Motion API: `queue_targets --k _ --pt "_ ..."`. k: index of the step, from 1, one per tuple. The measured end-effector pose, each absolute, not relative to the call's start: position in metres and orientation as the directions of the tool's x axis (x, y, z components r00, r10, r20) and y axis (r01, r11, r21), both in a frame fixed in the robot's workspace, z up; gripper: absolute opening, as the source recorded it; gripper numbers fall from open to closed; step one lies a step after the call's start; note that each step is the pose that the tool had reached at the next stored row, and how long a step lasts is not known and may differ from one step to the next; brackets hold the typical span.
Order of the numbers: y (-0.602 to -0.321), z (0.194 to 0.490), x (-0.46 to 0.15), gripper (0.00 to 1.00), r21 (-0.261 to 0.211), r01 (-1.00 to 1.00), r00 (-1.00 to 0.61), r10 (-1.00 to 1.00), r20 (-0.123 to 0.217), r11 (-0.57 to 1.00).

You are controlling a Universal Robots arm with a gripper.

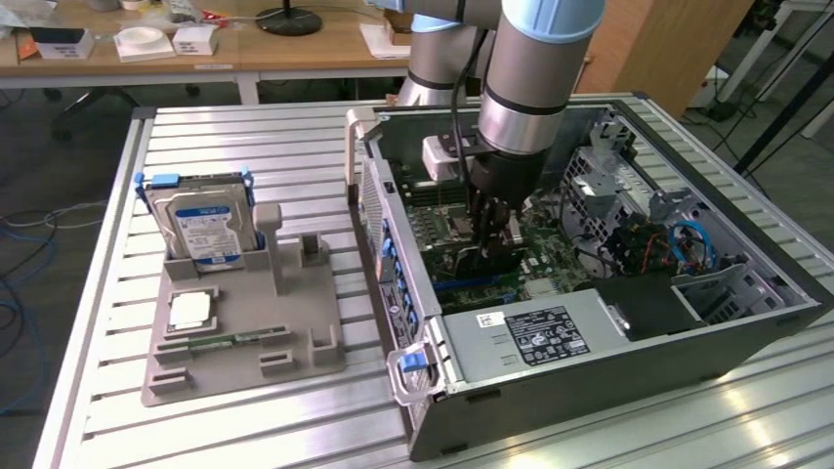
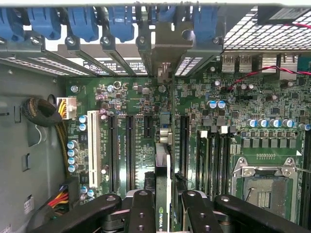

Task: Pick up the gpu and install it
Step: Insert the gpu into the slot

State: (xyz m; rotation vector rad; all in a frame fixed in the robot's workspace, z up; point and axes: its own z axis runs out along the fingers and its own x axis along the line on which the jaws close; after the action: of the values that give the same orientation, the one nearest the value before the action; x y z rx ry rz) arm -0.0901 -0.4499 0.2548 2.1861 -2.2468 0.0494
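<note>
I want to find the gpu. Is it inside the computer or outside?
Inside. The gripper holds the gpu edge-on over the motherboard slots.

Surface [image 1: 261,132]: ribbed silvery metal top, slats running across.
Computer case [image 1: 626,376]: open, lying on its side on the surface, towards the exterior view's right.
Grey tray [image 1: 234,362]: flat on the surface, just beside the case, on the exterior view's left.
</note>
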Motion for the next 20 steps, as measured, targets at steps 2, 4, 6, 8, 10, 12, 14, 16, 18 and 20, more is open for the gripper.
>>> queue_targets --k 2,4,6,8,10,12,14,16,18,20 --pt "-0.4498 0.2551 -0.0901 0.26 -0.018 -0.999 -0.027 -0.999 0.026 0.027" --pt "-0.4498 0.2551 -0.0901 0.26 -0.018 -0.999 -0.027 -0.999 0.026 0.026" --pt "-0.4499 0.2551 -0.0901 0.26 -0.018 -1.000 -0.026 -0.999 0.026 0.026" --pt "-0.4499 0.2552 -0.0896 0.26 -0.018 -1.000 -0.025 -0.999 0.027 0.025" --pt "-0.4499 0.2554 -0.0896 0.26 -0.018 -1.000 -0.025 -0.999 0.027 0.025" --pt "-0.4499 0.2554 -0.0894 0.26 -0.018 -1.000 -0.025 -0.999 0.026 0.025" --pt "-0.4500 0.2554 -0.0894 0.26 -0.018 -1.000 -0.025 -0.999 0.026 0.024" --pt "-0.4500 0.2549 -0.0895 0.26 -0.018 -1.000 -0.025 -0.999 0.027 0.024" --pt "-0.4500 0.2540 -0.0895 0.26 -0.018 -1.000 -0.025 -0.999 0.026 0.024" --pt "-0.4500 0.2532 -0.0894 0.26 -0.018 -1.000 -0.024 -0.999 0.026 0.024"
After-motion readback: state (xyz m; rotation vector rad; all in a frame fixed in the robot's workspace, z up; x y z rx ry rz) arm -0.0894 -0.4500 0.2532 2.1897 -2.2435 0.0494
